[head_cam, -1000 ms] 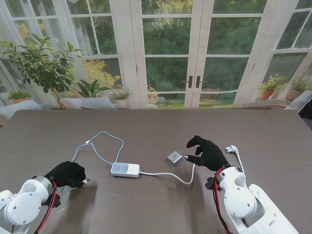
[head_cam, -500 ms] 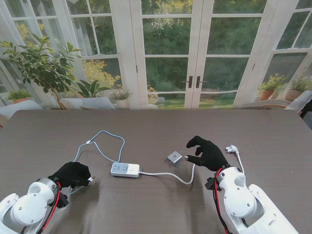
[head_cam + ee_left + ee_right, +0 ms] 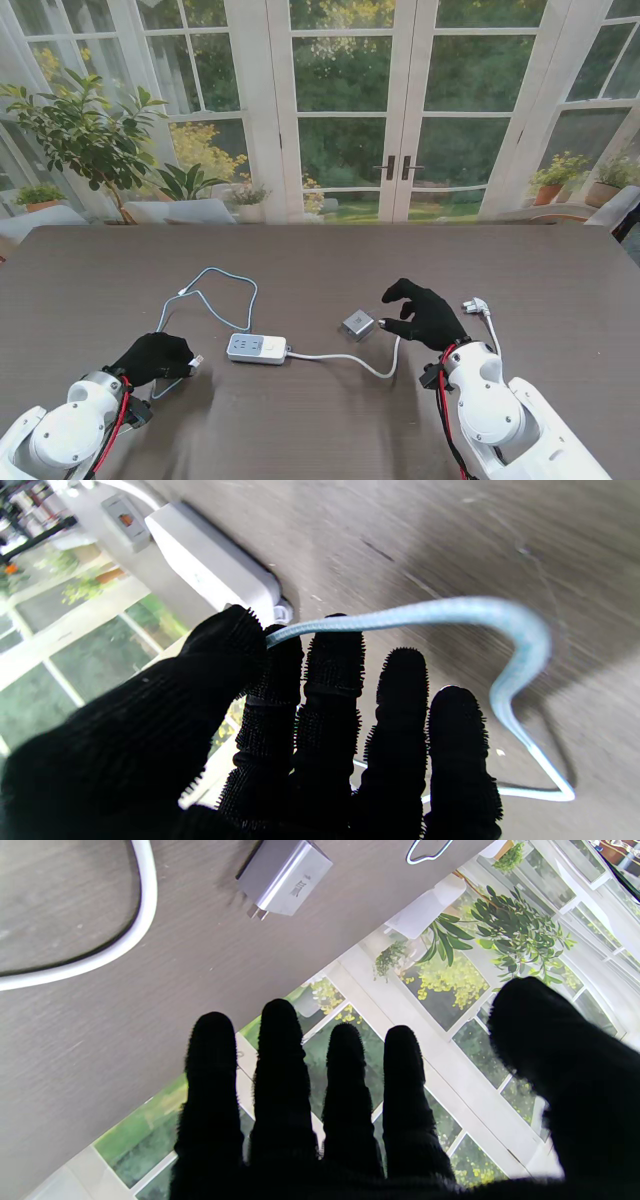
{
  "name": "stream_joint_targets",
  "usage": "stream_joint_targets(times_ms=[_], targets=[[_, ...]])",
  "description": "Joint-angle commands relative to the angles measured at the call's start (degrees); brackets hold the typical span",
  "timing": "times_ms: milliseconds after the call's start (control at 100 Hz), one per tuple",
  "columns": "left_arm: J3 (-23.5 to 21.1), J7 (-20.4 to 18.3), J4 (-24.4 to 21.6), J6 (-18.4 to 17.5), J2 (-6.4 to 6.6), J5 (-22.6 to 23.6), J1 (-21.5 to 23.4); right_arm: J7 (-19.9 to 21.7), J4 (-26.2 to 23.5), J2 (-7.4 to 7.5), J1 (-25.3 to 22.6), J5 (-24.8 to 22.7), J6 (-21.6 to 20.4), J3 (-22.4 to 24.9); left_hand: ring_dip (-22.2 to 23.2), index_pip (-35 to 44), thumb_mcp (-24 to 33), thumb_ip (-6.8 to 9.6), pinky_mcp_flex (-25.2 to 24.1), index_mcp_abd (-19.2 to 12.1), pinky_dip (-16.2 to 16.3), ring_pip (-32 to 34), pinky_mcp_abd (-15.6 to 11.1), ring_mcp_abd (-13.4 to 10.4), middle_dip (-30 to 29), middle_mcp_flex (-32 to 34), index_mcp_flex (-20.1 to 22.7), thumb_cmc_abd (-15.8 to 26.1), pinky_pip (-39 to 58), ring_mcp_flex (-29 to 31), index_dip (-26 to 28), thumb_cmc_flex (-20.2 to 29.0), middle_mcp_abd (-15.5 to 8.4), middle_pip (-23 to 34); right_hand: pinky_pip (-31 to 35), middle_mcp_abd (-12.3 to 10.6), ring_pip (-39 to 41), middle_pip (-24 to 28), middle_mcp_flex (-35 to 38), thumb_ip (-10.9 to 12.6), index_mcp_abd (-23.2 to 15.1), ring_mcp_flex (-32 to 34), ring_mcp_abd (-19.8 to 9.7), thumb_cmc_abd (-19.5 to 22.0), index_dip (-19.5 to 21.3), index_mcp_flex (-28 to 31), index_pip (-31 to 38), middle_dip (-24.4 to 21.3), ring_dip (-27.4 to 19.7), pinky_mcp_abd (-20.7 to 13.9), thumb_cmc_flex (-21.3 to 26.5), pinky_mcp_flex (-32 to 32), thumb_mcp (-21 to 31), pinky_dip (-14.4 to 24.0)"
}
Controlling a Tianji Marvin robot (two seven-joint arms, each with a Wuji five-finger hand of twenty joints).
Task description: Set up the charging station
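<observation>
left hand (image 3: 155, 357): clamped on light blue charging cable (image 3: 440, 615), carried closer to white rectangular power strip (image 3: 256, 348).
right hand (image 3: 425, 315): fingers apart, unmoved beside small silver charger block (image 3: 357, 325).
meaning: plug-in likely next.

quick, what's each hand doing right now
Left hand: shut on the light blue cable, pinched between thumb and fingers near its connector end.
Right hand: open, fingers apart, holding nothing, beside the grey charger block.
</observation>
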Motion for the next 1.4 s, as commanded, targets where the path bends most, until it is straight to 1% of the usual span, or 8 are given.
stream_joint_targets(times_ms=[0, 260, 350, 420, 550, 640, 810, 1390], targets=[[0.21, -0.75, 0.52, -0.13, -0.89, -0.92, 0.2, 0.55, 0.04, -0.31, -0.12, 0.1, 0.11, -0.21, -2.84, 4.14, 2.62, 1.65, -1.58, -4.41, -1.48, -3.04, -1.2, 1.32, 1.37, -0.5, 3.06, 4.23, -2.86, -1.0, 3.12, 3.4, 0.4, 0.76, -1.53, 0.18, -0.62, -0.64, -1.14, 0.98, 0.14, -0.04, -0.32, 1.69, -0.36, -1.85, -22.86, -0.45, -49.69, 0.29, -1.26, -0.23, -0.55, 1.0], [0.27, -0.57, 1.19, 0.05, -1.63, -7.24, 0.32, 0.29, 0.38, -0.43, 0.08, 0.49, 0.32, -0.34, -7.79, 6.69, 1.27, 1.93, 22.06, -2.28, -5.35, 3.03, 6.67, 3.48, 3.05, -1.61, -0.27, 6.44, 4.49, 19.49, 4.74, 5.06, 1.73, 1.53, -1.48, 0.27, -0.6, -0.53, -1.26, 1.0, 0.72, -0.03, -0.17, 2.02, -0.35, -2.68, -22.72, -0.46, -49.7, 0.25, -1.14, -0.14, -0.48, 1.06], [0.27, -0.73, 1.28, 0.17, -1.6, -7.3, 0.34, 0.18, 0.51, -0.49, 0.16, 0.73, 0.39, -0.38, -7.81, 8.06, 1.55, 1.59, 35.23, -3.23, -16.31, 18.04, 7.32, 1.45, 2.19, -1.16, -0.84, 6.68, 17.57, 24.54, 3.87, 3.97, 1.06, 1.98, -1.36, 0.38, -0.53, -0.47, -1.29, 1.03, 0.98, 0.1, -0.15, 2.1, -0.34, -2.89, -22.62, -0.48, -49.69, 0.19, -1.05, 0.01, -0.4, 1.1], [0.29, -1.12, 1.25, 0.45, -1.56, -7.74, 0.31, 0.13, 0.62, -0.54, 0.25, 0.94, 0.46, -0.4, -5.71, 8.19, 1.63, 1.51, 38.11, -3.27, -12.09, 30.46, 1.99, 0.53, 1.4, -0.65, -0.93, 6.71, 31.83, 24.61, 3.62, 3.59, 1.06, 2.22, -1.35, 0.5, -0.52, -0.48, -1.4, 1.03, 1.03, 0.08, -0.12, 2.21, -0.33, -3.05, -22.58, -0.49, -49.69, 0.18, -1.03, -0.03, -0.38, 1.1], [0.32, -2.31, 1.29, 0.72, -1.38, -8.31, 0.05, 0.04, 0.82, -0.59, 0.4, 1.12, 0.56, -0.43, -1.53, 7.87, 1.67, 1.55, 41.14, -2.89, -5.27, 49.63, -16.36, -5.56, 0.09, -0.05, -0.66, 6.58, 51.12, 24.64, 3.64, 3.66, 1.59, 2.53, -1.21, 0.58, -0.43, -0.38, -1.38, 1.03, 1.26, 0.23, -0.12, 2.39, -0.34, -3.17, -22.47, -0.51, -49.67, 0.2, -1.01, 0.08, -0.4, 1.14], [0.37, -2.93, 1.43, 0.51, -1.26, -8.6, -0.24, -0.01, 0.95, -0.63, 0.5, 1.27, 0.67, -0.47, 2.24, 7.11, 1.75, 1.61, 42.69, -2.27, 7.43, 59.72, -22.99, -12.71, -0.98, 0.61, 0.07, 6.36, 52.48, 24.71, 3.7, 3.65, 2.31, 3.19, -1.19, 0.79, -0.43, -0.37, -1.5, 1.05, 1.38, 0.14, -0.01, 2.5, -0.36, -3.21, -22.42, -0.54, -49.68, 0.2, -0.96, 0.05, -0.33, 1.13], [0.08, -6.75, 0.88, 0.56, -0.49, -9.3, -0.52, 0.08, 1.19, -0.63, 0.67, 1.4, 0.7, -0.55, 4.98, 5.71, 1.03, 1.33, 43.52, 0.27, 20.04, 65.47, -24.94, -10.81, 1.1, -0.31, -0.38, 7.99, 52.49, 24.63, 4.61, 4.77, 4.54, 5.64, -1.17, 0.85, -0.43, -0.32, -1.62, 1.04, 1.58, 0.06, 0.01, 2.68, -0.4, -3.43, -22.38, -0.58, -49.69, 0.19, -1.01, 0.0, -0.36, 1.11], [1.25, -14.3, -1.0, 0.74, 1.34, -8.27, -3.35, -0.48, 0.81, -0.38, 3.58, -3.18, 3.03, -2.39, 5.57, 8.05, -1.99, -1.84, 43.42, 1.21, 19.4, 66.01, -24.37, -10.77, 11.97, -2.08, -3.51, 15.45, 52.49, 24.64, 9.86, 6.07, 5.12, 16.86, -1.05, 0.86, -0.22, -0.35, -0.6, 1.01, 0.84, 0.29, 0.28, 1.94, -0.49, -0.81, -22.2, -0.68, -49.56, 0.37, -0.67, 0.0, -0.35, 1.11]])
